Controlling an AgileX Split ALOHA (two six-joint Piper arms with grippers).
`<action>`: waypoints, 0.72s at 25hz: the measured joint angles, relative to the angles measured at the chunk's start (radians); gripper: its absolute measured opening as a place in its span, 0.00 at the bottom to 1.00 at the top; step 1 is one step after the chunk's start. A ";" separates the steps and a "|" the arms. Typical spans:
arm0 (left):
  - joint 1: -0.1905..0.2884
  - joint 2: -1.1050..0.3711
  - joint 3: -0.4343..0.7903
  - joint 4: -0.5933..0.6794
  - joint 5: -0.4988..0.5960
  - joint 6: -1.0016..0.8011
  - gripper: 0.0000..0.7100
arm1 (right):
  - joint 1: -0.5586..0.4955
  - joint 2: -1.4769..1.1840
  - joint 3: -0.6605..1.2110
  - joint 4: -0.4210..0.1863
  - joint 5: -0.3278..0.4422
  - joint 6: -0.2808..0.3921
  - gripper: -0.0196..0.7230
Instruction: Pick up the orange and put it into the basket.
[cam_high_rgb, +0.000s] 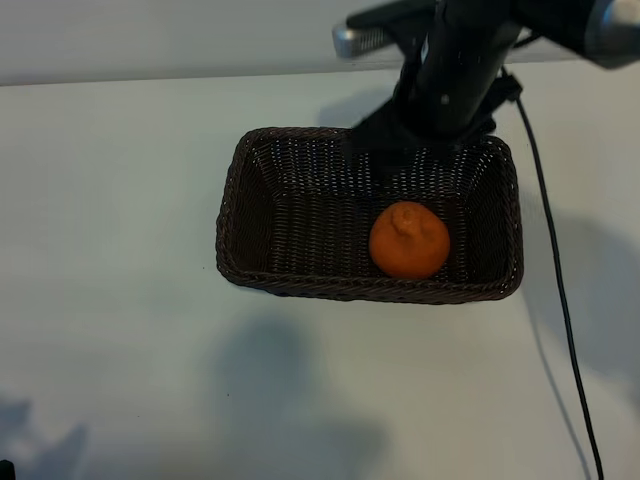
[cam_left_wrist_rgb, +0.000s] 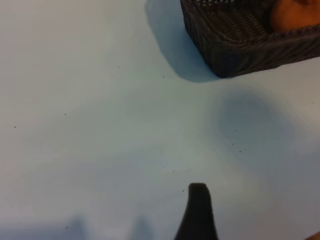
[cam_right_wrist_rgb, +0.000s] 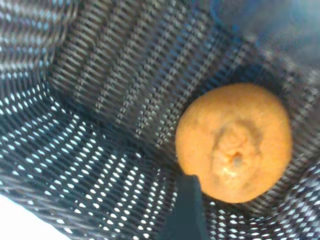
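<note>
In the right wrist view one dark fingertip (cam_right_wrist_rgb: 186, 200) of the right gripper shows just beside the orange (cam_right_wrist_rgb: 234, 142), not pressing on it; the fruit lies free on the woven floor, so the fingers are released and hold nothing. This view alone shows the orange's top close up — a knobbly bump with a small dimple — and the basket's (cam_right_wrist_rgb: 75, 150) sloping inner wall with light showing through the weave.

The exterior view gives what the wrist view cannot: the right gripper (cam_high_rgb: 415, 135) hangs above the basket's (cam_high_rgb: 232, 215) far rim, its fingers lost in dark shapes against the wicker, the arm rising out of frame. The orange (cam_high_rgb: 409, 240) sits inside the basket, right of centre, near the front wall. The basket stands on the white table (cam_high_rgb: 120, 300).

The left wrist view shows a single dark finger (cam_left_wrist_rgb: 197, 210) of the left gripper over bare table — its mate is out of frame, so the spread cannot be seen there. The basket's corner (cam_left_wrist_rgb: 235, 50) lies well apart, with a sliver of orange (cam_left_wrist_rgb: 295, 15) over its rim.
</note>
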 joint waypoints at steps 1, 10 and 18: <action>0.000 0.000 0.000 0.000 0.000 0.000 0.83 | -0.004 0.000 -0.026 -0.013 0.018 0.000 0.82; 0.000 0.000 0.000 0.000 0.000 0.000 0.83 | -0.213 -0.001 -0.090 -0.054 0.071 -0.010 0.80; 0.000 0.000 0.000 0.000 0.000 0.003 0.83 | -0.501 -0.001 -0.090 -0.068 0.073 -0.042 0.80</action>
